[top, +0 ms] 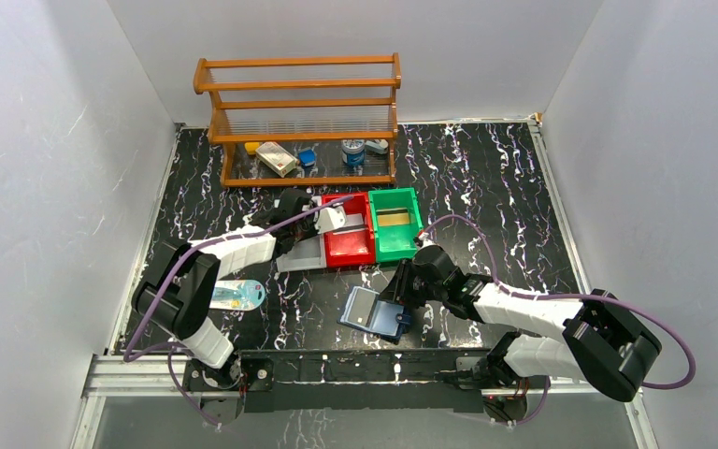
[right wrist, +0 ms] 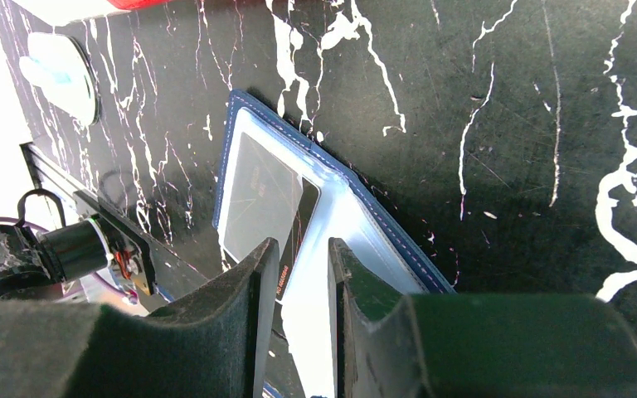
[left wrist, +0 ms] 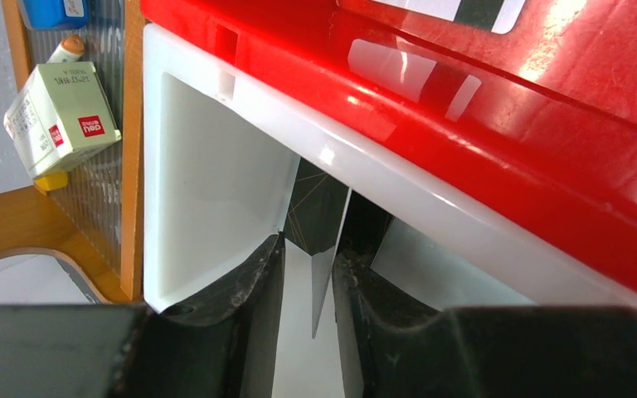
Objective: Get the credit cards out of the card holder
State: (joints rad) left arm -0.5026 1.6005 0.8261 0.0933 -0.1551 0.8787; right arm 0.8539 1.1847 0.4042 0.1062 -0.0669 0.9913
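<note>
Navy outside and pale blue within, the card holder (top: 374, 313) lies open on the black marbled table (top: 486, 187) near the front edge. The right gripper (top: 400, 297) has its jaws part open at the holder's pale inner flap, not clamping it; from the right wrist a dark card (right wrist: 261, 195) shows behind the clear window of the other half, so the holder is not yet empty. The left gripper (top: 310, 217) is well apart from it, over the white tray (top: 301, 254) beside the red bin (top: 348, 245). A thin card (left wrist: 325, 249) stands edge-on between its nearly closed fingers, lying against one; whether they pinch it or merely flank it I cannot tell. A striped card (left wrist: 464, 8) appears to lie in the red bin. The step in hand looks like setting one card down while the right gripper stays at the holder. The next move calls for the left gripper to be free of its card, cross to the holder and catch the exposed edge of the dark card; it should pull along the pocket, with the right gripper holding the holder down.
</note>
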